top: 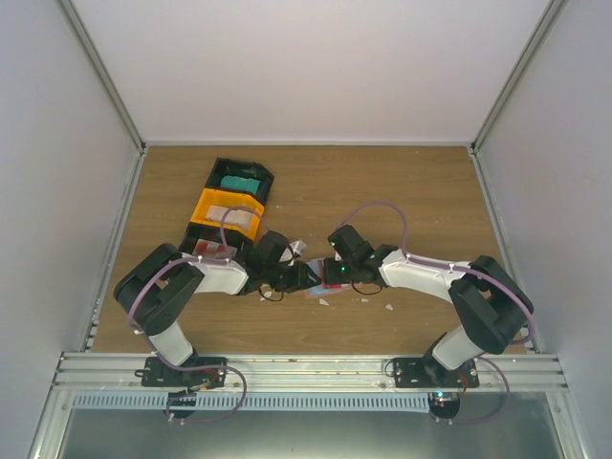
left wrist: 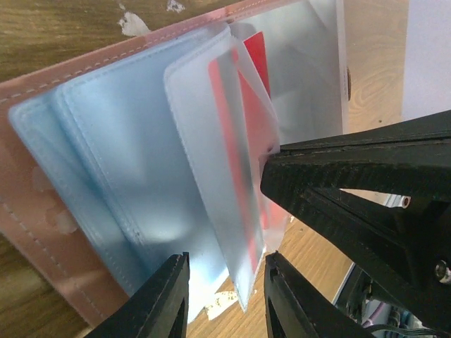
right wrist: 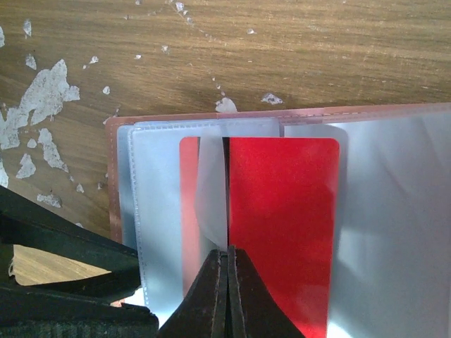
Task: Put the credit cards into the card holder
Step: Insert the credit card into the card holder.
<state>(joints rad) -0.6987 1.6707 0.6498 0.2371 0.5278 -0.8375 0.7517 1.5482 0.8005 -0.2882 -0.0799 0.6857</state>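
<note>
The card holder (right wrist: 113,130) lies open on the wooden table (right wrist: 282,56), between the 2 grippers. The right gripper (right wrist: 227,262) is closed, pinching a flap of clear sleeve (right wrist: 211,190). 1 red credit card (right wrist: 282,211) sits among the holder's sleeves. The left gripper (left wrist: 225,299) has its jaws apart, with a sleeve edge between them.

Lab enclosure, white walls (top: 316,67); aluminium frame (top: 306,368)

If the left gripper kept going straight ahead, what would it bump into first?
Probably the clear sleeve with the red card inside. It stands right between the fingers of the open left gripper. Behind it lies the pink card holder, though depth is hard to judge.
</note>
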